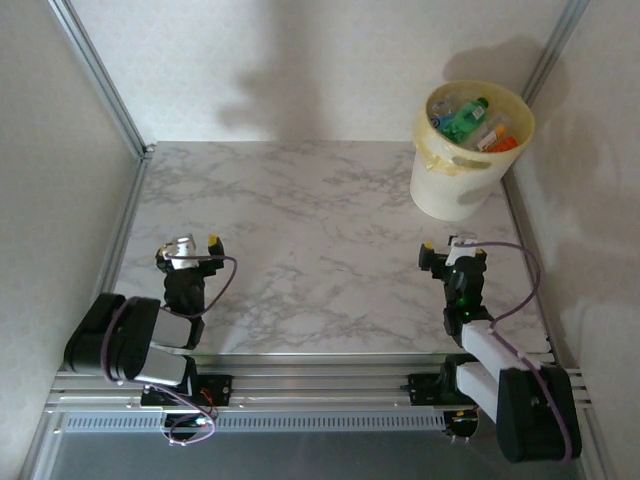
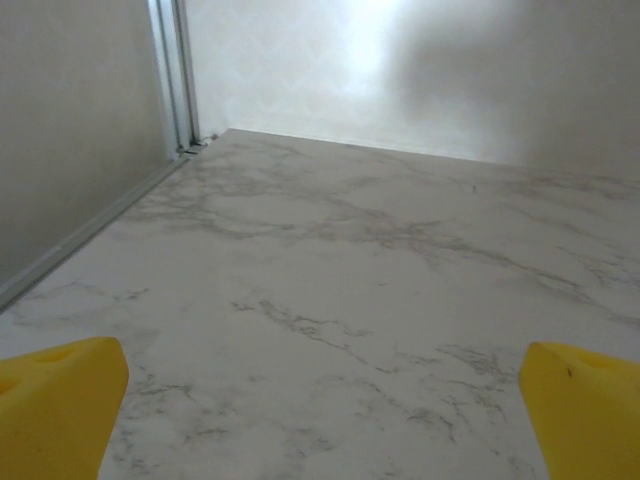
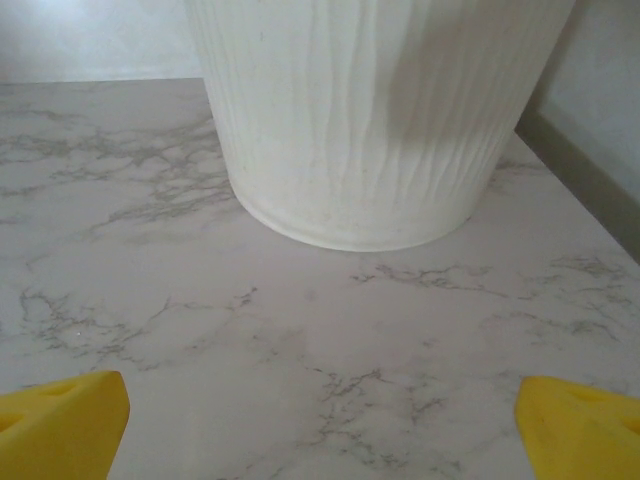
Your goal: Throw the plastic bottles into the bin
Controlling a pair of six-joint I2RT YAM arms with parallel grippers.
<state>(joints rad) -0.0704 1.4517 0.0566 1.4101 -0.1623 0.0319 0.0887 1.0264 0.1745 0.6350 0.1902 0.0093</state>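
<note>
The round cream-white bin [image 1: 460,185] stands at the back right of the marble table, lined with a pale yellow bag. Several plastic bottles [image 1: 466,122] lie inside it, among them a green one and ones with orange and red labels. My right gripper [image 1: 450,249] hovers just in front of the bin, open and empty; its wrist view looks at the bin's ribbed wall [image 3: 380,120] between yellow fingertips [image 3: 60,420]. Near the left front of the table my left gripper [image 1: 190,247] stands open over bare marble, yellow fingertips [image 2: 55,400] wide apart with nothing between them.
The marble table [image 1: 300,250] is framed by white walls and aluminium posts at the back left [image 1: 100,80] and back right [image 1: 555,45]. A metal rail [image 1: 320,385] runs along the near edge by the arm bases.
</note>
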